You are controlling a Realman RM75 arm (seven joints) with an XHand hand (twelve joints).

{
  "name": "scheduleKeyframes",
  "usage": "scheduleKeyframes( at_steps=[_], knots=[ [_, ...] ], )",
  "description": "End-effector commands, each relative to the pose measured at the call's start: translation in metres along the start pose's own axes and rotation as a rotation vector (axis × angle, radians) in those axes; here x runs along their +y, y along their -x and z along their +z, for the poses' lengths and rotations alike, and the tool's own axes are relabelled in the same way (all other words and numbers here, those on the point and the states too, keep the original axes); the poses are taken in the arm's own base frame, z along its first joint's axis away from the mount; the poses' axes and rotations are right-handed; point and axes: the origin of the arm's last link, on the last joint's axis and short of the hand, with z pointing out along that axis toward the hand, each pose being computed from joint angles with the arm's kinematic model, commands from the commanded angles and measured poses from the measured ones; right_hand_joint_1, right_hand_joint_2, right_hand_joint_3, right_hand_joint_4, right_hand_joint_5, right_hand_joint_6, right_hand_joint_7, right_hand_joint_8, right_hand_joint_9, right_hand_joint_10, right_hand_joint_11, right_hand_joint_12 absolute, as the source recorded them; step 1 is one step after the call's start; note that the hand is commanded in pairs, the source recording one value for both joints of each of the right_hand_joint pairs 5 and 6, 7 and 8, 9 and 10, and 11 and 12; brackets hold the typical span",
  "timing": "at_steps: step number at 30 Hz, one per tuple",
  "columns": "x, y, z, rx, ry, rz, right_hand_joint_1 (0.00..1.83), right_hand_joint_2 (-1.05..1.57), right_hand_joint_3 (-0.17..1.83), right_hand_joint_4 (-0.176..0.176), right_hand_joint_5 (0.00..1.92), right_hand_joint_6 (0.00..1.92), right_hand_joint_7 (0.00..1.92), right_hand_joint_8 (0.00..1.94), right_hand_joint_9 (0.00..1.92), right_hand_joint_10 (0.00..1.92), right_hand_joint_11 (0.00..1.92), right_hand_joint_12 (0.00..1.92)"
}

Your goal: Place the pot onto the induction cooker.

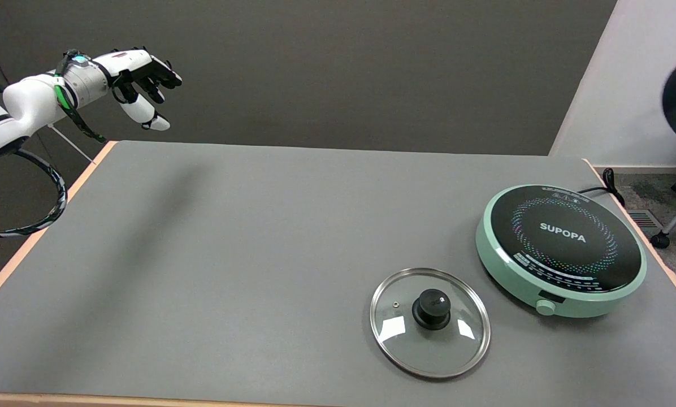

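Though unlit, induction cooker (561, 249) bare.

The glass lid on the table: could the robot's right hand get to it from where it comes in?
Probably yes, though the right hand is out of view now. The glass lid lies flat toward the table's near right, knob up, apart from the induction cooker, with nothing over it.

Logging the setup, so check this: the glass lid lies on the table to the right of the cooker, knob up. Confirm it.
Not quite. The head view shows the lid lying on the table to the left of the cooker and a little nearer the camera, not to its right. The knob does face up.
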Motion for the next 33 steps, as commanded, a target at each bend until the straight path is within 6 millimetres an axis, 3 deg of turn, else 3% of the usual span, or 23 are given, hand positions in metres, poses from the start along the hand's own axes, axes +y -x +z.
scheduleKeyframes(
  at_steps=[1,8,12,20,33],
  knots=[
    [0.037,0.015,-0.031,-0.081,-0.062,-0.009,0.96,1.35,0.71,-0.040,1.92,1.92,1.92,1.92,1.92,1.92,1.92,1.92],
    [0.002,0.041,-0.041,-0.310,-0.307,0.134,0.98,1.32,0.74,-0.037,1.92,1.92,1.92,1.92,1.92,1.92,1.92,1.92],
    [-0.013,0.040,-0.038,-0.471,-0.409,0.371,0.98,1.31,0.75,-0.037,1.92,1.92,1.92,1.92,1.92,1.92,1.92,1.92],
    [-0.012,0.025,-0.024,-0.506,-0.466,0.252,1.00,1.29,0.76,-0.035,1.92,1.92,1.92,1.92,1.92,1.92,1.92,1.92],
    [0.014,0.011,-0.018,-0.517,-0.456,0.043,1.04,1.23,0.84,-0.033,1.92,1.92,1.92,1.92,1.92,1.92,1.92,1.92]
  ],
)
